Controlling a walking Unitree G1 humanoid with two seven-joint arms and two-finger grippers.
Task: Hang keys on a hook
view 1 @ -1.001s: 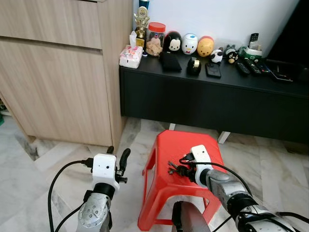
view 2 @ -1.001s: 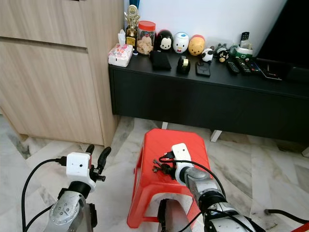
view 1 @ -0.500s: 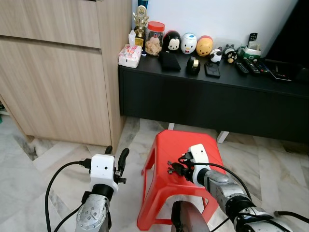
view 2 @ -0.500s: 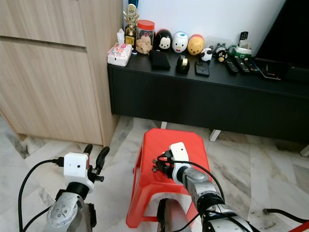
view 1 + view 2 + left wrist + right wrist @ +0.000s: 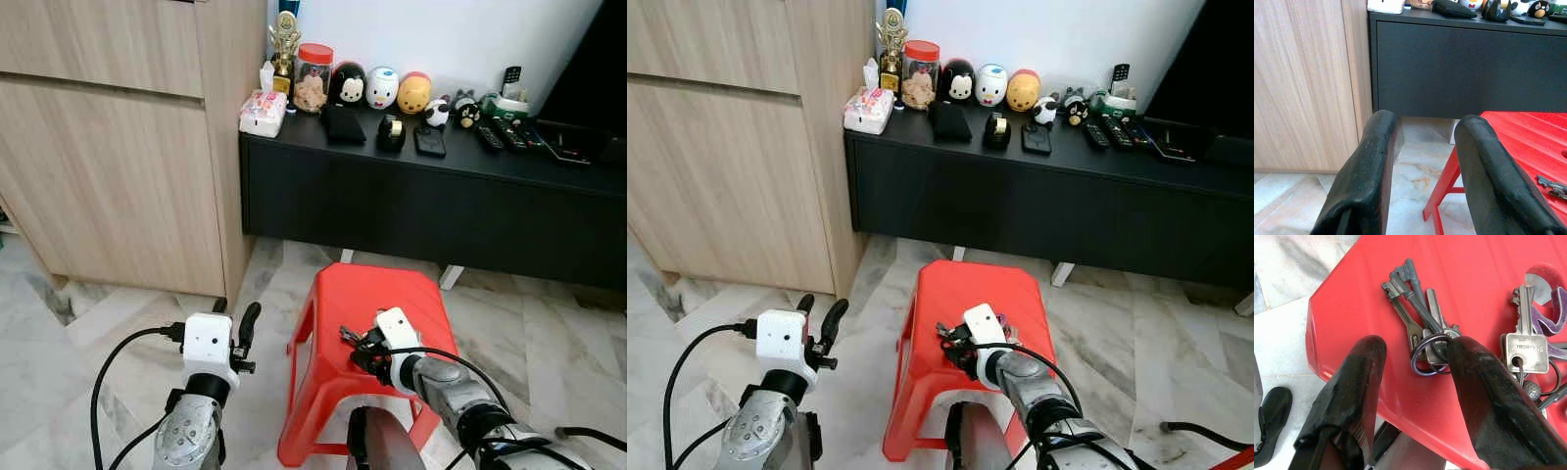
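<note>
- While the keys [image 5: 1422, 330] lay on the red stool [image 5: 338, 294], the right gripper [image 5: 1415, 382] hovered, fingers [image 5: 1356, 382] spread wide, empty, ring between them.
- Picking up was the step; closing on the ring came next, I judged.
- The left gripper [image 5: 1422, 166] hung parted, empty.

A wooden cabinet [image 5: 108, 147] adjoins a black console [image 5: 431, 211] on a marble floor [image 5: 59, 362].

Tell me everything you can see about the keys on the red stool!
The keys are a bunch of dull grey metal keys joined on a dark ring, lying flat and fanned out on the red plastic stool, near its front edge. More keys on a second ring, one silver with a purple tag, lie beside them. The right gripper is open, with one black finger on each side of the ring; one finger looks to touch it. Nothing has lifted them yet.
</note>
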